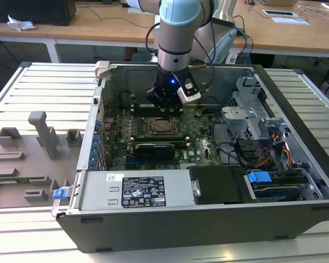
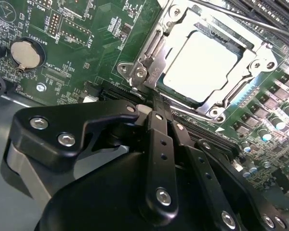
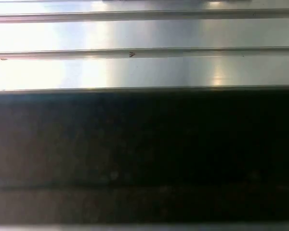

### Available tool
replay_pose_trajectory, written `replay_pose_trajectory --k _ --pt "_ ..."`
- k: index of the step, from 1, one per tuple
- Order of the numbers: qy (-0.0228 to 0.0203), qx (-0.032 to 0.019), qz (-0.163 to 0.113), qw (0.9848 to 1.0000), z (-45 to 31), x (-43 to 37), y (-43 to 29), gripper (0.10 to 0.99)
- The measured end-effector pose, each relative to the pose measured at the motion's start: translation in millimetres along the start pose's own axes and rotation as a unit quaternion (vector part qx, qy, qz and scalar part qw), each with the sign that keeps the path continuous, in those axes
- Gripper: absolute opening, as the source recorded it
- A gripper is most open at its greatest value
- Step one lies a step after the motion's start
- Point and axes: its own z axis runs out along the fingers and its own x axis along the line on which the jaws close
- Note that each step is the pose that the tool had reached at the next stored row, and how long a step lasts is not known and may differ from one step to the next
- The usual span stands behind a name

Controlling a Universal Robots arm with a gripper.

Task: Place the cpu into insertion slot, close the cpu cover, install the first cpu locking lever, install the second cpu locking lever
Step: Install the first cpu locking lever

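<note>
The flat square silver-topped cpu (image 2: pixel 198 63) sits in the dark square insertion slot (image 1: pixel 162 126) on the green motherboard (image 1: pixel 200 148), with the thin silvery windowed cpu cover (image 2: pixel 183 103) lying closed over its edges. The black tool (image 2: pixel 156 108) is clenched, fingertips together just beside the socket's corner by the lever hook. The grey-and-blue arm (image 1: pixel 177 33) stands upright over the open black computer case (image 1: pixel 208 219) on the slatted metal surface (image 1: pixel 38 87).
</note>
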Motion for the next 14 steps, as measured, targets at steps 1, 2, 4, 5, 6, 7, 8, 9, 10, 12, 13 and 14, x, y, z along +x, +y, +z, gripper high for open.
replay_pose_trajectory --k 1,2,4,5,6,7,8,9,10,12,13,14 --pt "0.0000 0.0000 0.000 1.0000 -1.3 0.0 0.0 0.106" --pt "0.0000 -0.0002 0.000 1.0000 -2.2 0.0 0.0 0.106" --pt "0.0000 -0.0009 0.000 1.0000 -3.1 -0.1 -2.8 0.106" --pt "0.0000 -0.0008 0.000 1.0000 -3.3 -0.1 -4.6 0.106" --pt "0.0000 -0.0008 0.000 1.0000 -3.4 -0.2 -7.0 0.106" --pt "0.0001 -0.0005 0.000 1.0000 -2.3 -0.2 -8.8 0.106" --pt "0.0007 -0.0001 0.000 1.0000 -0.6 -0.1 -9.1 0.106" --pt "0.0011 -0.0003 0.000 1.0000 1.1 -0.3 -9.2 0.106" --pt "0.0012 -0.0005 0.000 1.0000 2.0 -0.7 -9.2 0.106" --pt "0.0016 0.0002 0.000 1.0000 1.9 -1.5 -8.7 0.106" --pt "0.0017 0.0000 0.000 1.0000 1.5 -1.6 -8.8 0.106" --pt "0.0019 -0.0012 0.000 1.0000 0.8 -1.4 -9.4 0.106"
